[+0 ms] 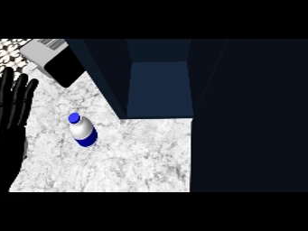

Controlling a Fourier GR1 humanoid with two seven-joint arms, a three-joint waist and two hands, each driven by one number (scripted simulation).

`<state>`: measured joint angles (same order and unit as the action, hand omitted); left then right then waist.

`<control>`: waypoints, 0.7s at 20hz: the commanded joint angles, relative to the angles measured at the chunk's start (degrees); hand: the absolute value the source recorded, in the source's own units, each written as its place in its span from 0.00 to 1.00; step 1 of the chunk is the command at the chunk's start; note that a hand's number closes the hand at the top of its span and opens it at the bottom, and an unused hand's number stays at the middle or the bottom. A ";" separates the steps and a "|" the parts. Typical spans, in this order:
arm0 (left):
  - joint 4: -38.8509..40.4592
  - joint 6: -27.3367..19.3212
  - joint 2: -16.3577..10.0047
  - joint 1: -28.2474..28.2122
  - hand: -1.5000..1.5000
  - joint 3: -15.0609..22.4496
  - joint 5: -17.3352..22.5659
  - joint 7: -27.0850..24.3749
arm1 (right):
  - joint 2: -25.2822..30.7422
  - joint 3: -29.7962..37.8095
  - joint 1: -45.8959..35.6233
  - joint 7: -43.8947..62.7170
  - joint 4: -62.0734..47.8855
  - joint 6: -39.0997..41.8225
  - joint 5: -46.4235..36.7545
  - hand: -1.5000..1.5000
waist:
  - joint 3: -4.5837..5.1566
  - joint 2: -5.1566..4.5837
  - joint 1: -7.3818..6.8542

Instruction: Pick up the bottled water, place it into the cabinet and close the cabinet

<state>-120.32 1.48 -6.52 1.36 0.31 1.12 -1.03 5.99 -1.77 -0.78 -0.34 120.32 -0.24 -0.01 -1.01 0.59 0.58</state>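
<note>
Left hand (4, 122) (flat), rounded bottle (83, 131), marbled counter (143, 155)

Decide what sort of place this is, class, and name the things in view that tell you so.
Probably a kitchen. There is a white marbled counter, a dark blue cabinet standing open at its far side, and a bottled water with a blue cap on the counter in front of it.
</note>
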 commanded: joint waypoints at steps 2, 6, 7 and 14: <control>0.88 0.37 -1.32 1.53 0.00 -2.40 0.16 2.91 | -0.64 -0.08 5.09 -1.54 3.51 0.89 0.30 0.00 | 1.01 -0.53 -0.40; 7.40 -5.23 -0.66 9.93 0.00 -2.89 -5.43 9.72 | 0.17 -2.87 9.61 0.76 8.72 2.76 -0.10 0.00 | 0.98 -0.57 0.15; 6.41 -9.32 5.71 2.41 0.00 -3.40 -1.25 12.76 | -1.21 -9.15 8.81 1.82 5.50 6.55 4.34 0.00 | 0.92 -0.62 -0.86; -8.53 -12.73 3.38 3.80 0.00 -3.88 -2.11 31.24 | 1.15 -9.60 15.99 10.26 19.27 7.59 8.45 0.00 | 0.98 -0.38 -0.46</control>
<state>-123.22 -9.39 -2.81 5.32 -2.79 -1.33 22.18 5.97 -11.26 12.13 6.24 134.15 6.13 5.55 -0.07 0.25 0.17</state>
